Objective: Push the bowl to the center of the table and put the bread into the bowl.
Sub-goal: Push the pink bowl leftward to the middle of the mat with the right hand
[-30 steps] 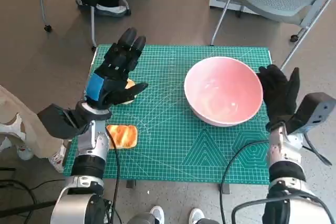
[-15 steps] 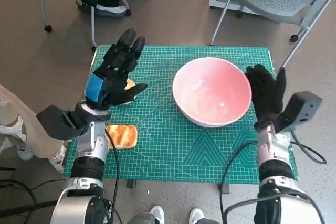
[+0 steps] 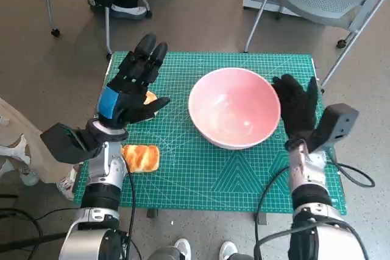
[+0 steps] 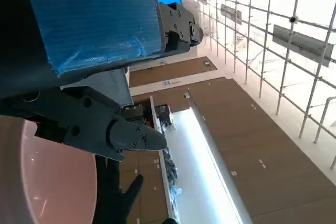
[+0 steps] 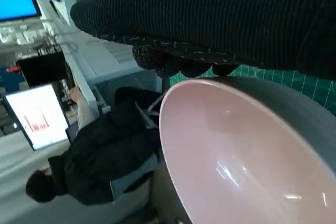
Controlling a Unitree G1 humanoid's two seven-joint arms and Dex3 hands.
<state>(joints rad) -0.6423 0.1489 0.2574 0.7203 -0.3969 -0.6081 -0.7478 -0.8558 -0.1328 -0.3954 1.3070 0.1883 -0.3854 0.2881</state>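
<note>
Two hands open: right hand [image 3: 297, 109] flat vs bowl [image 3: 233, 108] rim, pushing to worktop centre. Left hand [image 3: 133, 87] spread, holds nothing. Next: grasp bread [image 3: 141, 157].

the left hand [image 3: 131, 89] is black and has a blue tape patch on its back, and small screws show on its black finger links in the left wrist view. the right hand [image 3: 297, 105] wears a black knitted glove. both forearms are pale silver-grey with ringed joints, each has a black box camera at the wrist, and black cables hang beside them.
</note>
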